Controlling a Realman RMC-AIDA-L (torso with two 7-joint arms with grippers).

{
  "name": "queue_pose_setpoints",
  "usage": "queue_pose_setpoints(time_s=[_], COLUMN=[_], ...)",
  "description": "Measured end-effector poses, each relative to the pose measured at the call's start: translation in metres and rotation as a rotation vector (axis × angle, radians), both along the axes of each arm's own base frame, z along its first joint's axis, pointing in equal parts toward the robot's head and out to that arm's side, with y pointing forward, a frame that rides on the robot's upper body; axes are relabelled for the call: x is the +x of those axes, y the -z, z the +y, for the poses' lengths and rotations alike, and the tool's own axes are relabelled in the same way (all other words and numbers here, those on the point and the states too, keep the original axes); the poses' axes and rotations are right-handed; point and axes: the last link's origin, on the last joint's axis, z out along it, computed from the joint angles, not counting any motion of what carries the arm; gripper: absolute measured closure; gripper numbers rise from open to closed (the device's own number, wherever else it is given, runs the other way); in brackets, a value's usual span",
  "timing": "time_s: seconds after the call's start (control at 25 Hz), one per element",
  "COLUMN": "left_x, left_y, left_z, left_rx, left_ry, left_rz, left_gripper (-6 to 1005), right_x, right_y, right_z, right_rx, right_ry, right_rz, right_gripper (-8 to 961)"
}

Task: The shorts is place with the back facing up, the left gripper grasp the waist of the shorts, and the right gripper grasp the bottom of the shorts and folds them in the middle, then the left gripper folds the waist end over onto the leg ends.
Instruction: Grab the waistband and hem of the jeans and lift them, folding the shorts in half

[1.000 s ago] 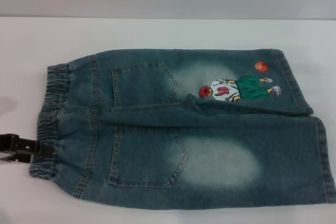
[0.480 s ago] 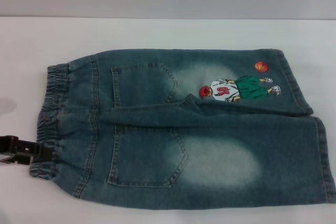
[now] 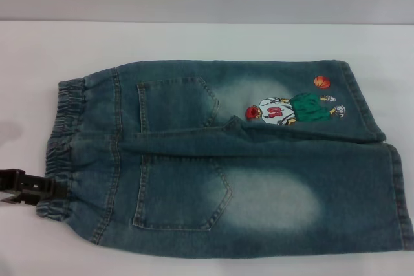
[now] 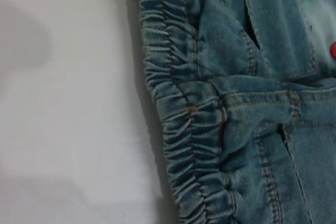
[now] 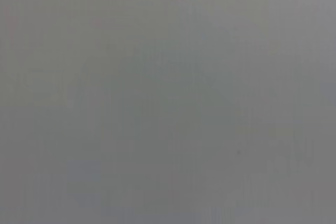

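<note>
1. Shorts lie flat on the white table, back side up, waist toward the robot's left and leg ends toward its right.
2. Nearest risk — the left gripper is at the near end of the waist, touching the puckered band. I cannot tell if its fingers are open or closed. If it catches only one ruffle, the band may slip out when lifted.
3. Middle — one leg already overlaps the other beside the pockets; this crease may make the fold crooked.
4. Farther away, the right gripper is not in view — without it the leg ends would drag.
</note>
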Motion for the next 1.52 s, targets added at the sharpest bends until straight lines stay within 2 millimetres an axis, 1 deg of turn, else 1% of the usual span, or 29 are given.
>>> queue_pose_setpoints(time_s=[0.84,1.16,1.52], left_x=[0.0093,0.0095,0.0045], left_y=[-0.0027,-0.0012,-0.0018], left_z=[0.0051,0.005,-0.0002], left_rx=[-0.011,-0.014,-0.018], left_ry=[0.021,0.023,0.01], left_rz=[-0.024,-0.023,-0.018], left_gripper=[214,215,216], right_x=[0.0004,0.0008,0.0012], right_y=[-0.0012,-0.0012,-0.0021], right_z=[0.0021,0.0018,0.0018], right_rx=[-0.002,-0.002,0.0], right_ry=[0.006,0.007,0.008], right_rz=[0.002,0.002,0.001], right_gripper=[362,363,363])
